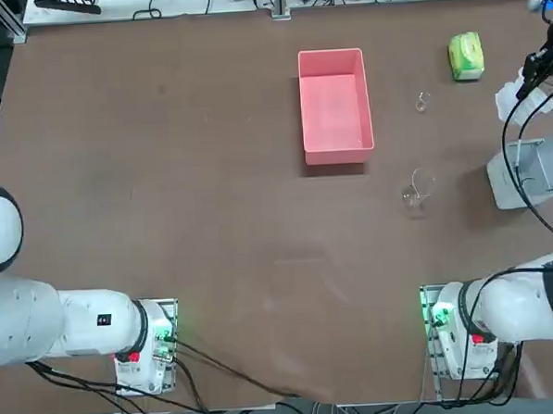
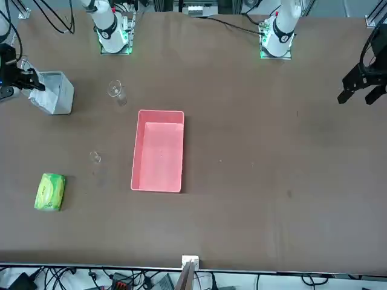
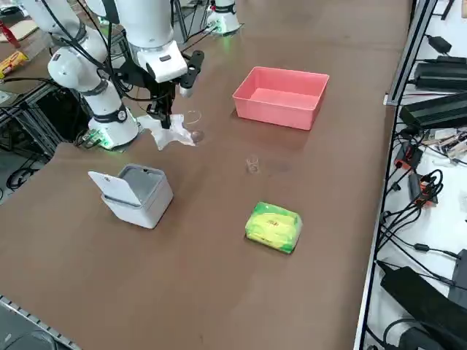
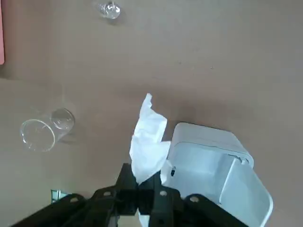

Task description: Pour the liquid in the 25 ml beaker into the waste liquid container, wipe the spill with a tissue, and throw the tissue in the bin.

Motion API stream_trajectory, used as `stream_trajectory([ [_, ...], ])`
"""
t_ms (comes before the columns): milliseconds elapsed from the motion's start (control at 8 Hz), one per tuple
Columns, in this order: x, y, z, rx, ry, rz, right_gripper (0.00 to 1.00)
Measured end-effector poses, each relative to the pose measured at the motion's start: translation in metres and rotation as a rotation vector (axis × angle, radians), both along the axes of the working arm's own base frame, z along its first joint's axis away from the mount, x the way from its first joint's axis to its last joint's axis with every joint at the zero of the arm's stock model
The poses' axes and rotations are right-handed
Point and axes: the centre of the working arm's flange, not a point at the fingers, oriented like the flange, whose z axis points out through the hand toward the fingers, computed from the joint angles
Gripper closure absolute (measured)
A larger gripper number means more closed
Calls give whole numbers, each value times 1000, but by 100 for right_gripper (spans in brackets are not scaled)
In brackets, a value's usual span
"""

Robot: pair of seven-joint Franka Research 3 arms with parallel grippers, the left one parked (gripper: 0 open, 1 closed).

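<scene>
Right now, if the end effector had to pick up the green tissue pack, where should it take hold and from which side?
Probably from straight above, across the narrower width of the green tissue pack. It lies flat on the table, clear of neighbours, so its long sides are free. The right end effector is shut on the tissue.

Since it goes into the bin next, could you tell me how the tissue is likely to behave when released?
The tissue hangs crumpled and limp from the shut right pincer, so it is probably floppy and very light. It may drift or cling rather than drop straight into the bin beside it.
</scene>
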Motion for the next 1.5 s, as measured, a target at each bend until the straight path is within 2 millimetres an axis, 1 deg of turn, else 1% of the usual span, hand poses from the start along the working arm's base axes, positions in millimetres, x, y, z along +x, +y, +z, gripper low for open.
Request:
stream_trajectory([
  [750,2,-1,-1,-35,-8,-11,98],
  [875,0,-2,-4,-35,1,-13,98],
  [1000,-5,-7,-10,-43,23,-21,98],
  [1125,-15,-20,-20,-60,55,-39,98],
  [1375,-45,-57,-44,-75,121,-102,98],
  [1500,-60,-71,-54,-68,147,-137,98],
])
